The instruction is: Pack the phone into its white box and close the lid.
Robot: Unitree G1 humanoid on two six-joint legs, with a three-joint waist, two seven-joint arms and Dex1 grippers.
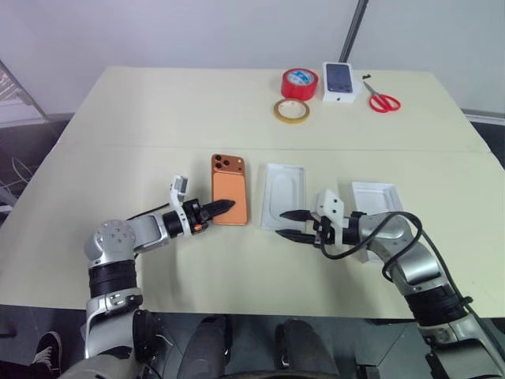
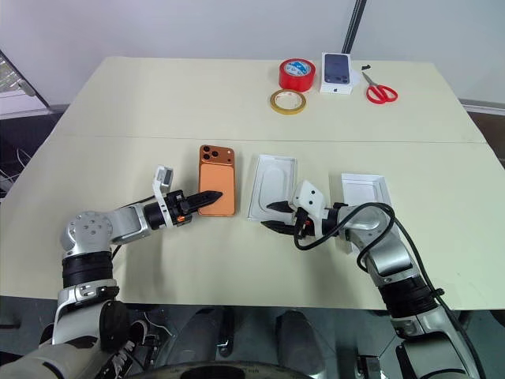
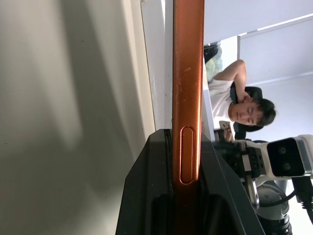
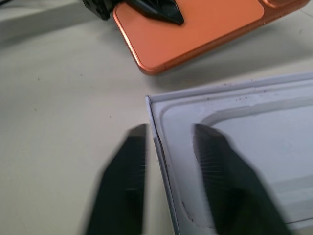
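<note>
Left wrist view tells me my left hand (image 1: 225, 207) pinches the phone (image 1: 230, 189) at nine o'clock beside the white box (image 1: 284, 196); my right hand (image 4: 171, 161), spread astride its rim, could nudge it.

Orange phone (image 3: 188, 73) seen edge-on in left wrist view, cut off at top edge, lower end hidden between left tool's fingers (image 3: 146, 196). Right tool's fingers (image 4: 122, 181) blurred in right wrist view, cut off at bottom edge. White box (image 4: 254, 127) cut off at right edge. Lid (image 1: 377, 195) partly hidden behind right arm. Printing on red tape roll (image 1: 300, 79) too small to read.
</note>
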